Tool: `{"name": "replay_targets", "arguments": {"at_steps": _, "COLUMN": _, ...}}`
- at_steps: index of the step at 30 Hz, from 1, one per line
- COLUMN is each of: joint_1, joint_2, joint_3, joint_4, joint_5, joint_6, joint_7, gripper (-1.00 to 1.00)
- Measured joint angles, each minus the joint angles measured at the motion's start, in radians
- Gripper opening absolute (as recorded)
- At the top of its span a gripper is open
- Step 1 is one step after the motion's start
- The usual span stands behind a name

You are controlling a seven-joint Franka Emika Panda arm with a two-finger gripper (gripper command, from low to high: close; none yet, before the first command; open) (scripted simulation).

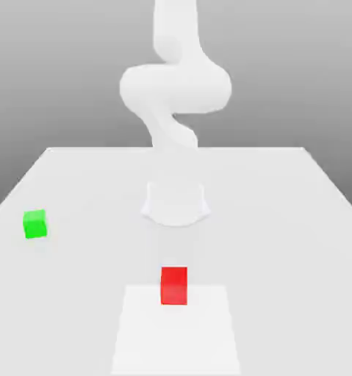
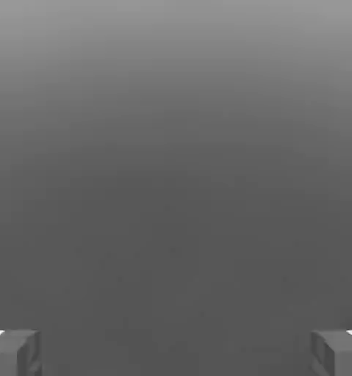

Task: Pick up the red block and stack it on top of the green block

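Note:
The red block [image 1: 173, 285] sits on the white table [image 1: 281, 220] near its front edge, about the middle of the exterior view. The green block [image 1: 34, 224] rests on the table at the exterior view's left, well apart from the red one and a little further back. The white arm [image 1: 175, 88] rises at the back centre, behind the red block. In the hand view my gripper [image 2: 176, 356] is open, with its two grey fingertips [image 2: 13, 354] far apart. Nothing lies between them, and only a plain grey background shows beyond.
A paler rectangular patch [image 1: 175, 330] lies at the table's front, and the red block stands at its far edge. A rounded white part of the arm [image 1: 176, 204] sits low over the table's centre.

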Motion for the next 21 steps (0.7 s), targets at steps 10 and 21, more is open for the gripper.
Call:
{"name": "replay_targets", "arguments": {"at_steps": 10, "joint_1": -0.001, "joint_2": 0.297, "joint_3": -0.004, "joint_4": -0.313, "joint_5": -0.003, "joint_6": 0.237, "joint_7": 0.001, "gripper": 0.0}}
{"name": "replay_targets", "arguments": {"at_steps": 21, "joint_1": -0.001, "joint_2": 0.794, "joint_3": -0.006, "joint_4": -0.552, "joint_5": 0.0, "joint_6": 0.625, "joint_7": -0.002, "gripper": 0.0}}
